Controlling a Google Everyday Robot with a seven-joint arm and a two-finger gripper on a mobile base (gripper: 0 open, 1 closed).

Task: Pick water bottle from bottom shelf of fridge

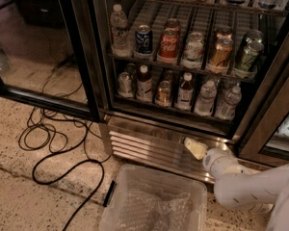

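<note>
Cream plastic, my end effector (195, 148) sits low against the louvred steel grille of the fridge (135, 146). I cannot tell whether it is wide or narrow. Straight above it and further in, on the bottom shelf (173, 110), stands the water bottle (205, 97): clear, ribbed, white-capped, colourless inside, with a second clear bottle (229, 101) just beside it. Higher, up and left, a red can (169, 44) carries white Coca-Cola script. The other labels I cannot read.
</note>
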